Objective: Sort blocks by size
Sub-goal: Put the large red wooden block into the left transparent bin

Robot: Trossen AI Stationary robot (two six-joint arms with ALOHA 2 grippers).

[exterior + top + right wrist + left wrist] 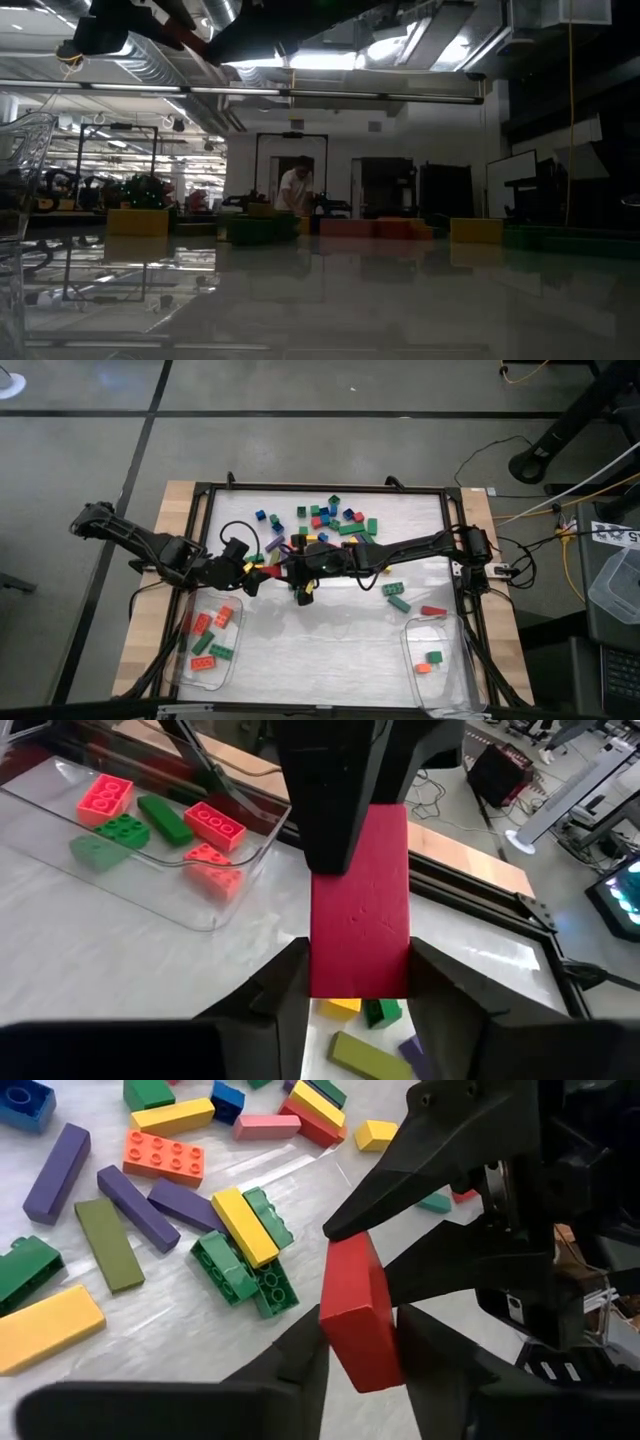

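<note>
A long red block (358, 1315) hangs in the air over the middle of the table, between both grippers. My left gripper (360, 1365) is shut on one end of it and my right gripper (358, 982) on the other end. In the high view the two grippers (270, 568) meet nose to nose. Many loose blocks (325, 520) in green, blue, red, yellow and purple lie flat on the far middle of the table. Two green blocks (394, 595) and a red one (433, 610) lie nearer the right. My left gripper pinches the red block's one end (352, 1370) between its two fingers, one on each side. The block stands out beyond the fingers, lifted clear of the table. My right gripper pinches the block's other end (358, 975) between its two fingers, on its two narrow long sides, with the broad smooth face toward the wrist camera. The fingers lie along the block. It is clear of the table.
A clear tub (235, 622) at the near left holds red, orange and green blocks. A second clear tub (412, 632) at the near right holds a green and an orange block. A black frame (320, 487) borders the table. Cables trail at the right.
</note>
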